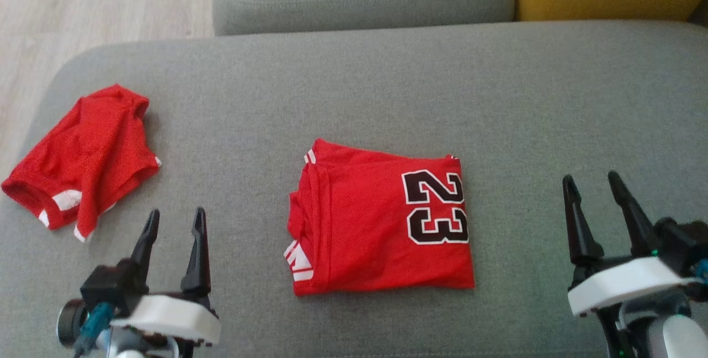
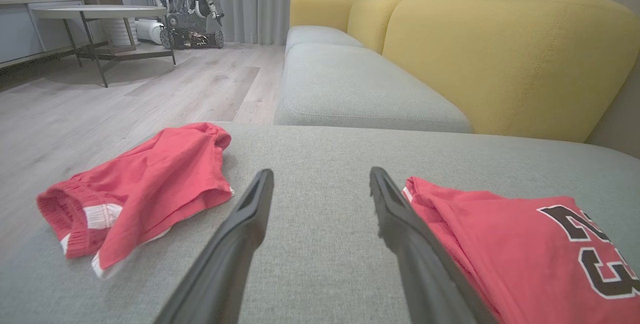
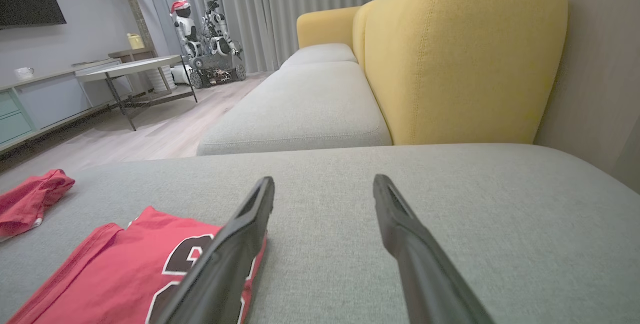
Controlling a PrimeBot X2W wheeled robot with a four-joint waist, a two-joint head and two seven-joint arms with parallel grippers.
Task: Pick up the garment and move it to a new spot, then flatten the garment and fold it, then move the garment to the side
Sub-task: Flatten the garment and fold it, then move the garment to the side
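Garment (image 1: 381,219), folded, lies mid sofa seat (image 1: 387,81) between left gripper (image 1: 176,211) and right gripper (image 1: 591,176), both empty, wide open; left slightly nearer.

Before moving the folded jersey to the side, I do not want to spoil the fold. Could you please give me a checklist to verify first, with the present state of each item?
1. The jersey is folded flat, number 23 on top: ok.
2. The left end effector is open and holds nothing: ok.
3. The right end effector is open and holds nothing: ok.
4. Room on the left part of the cushion: not ok, the red shorts lie there.
5. Lower layers of the fold are aligned: cannot tell, hidden.
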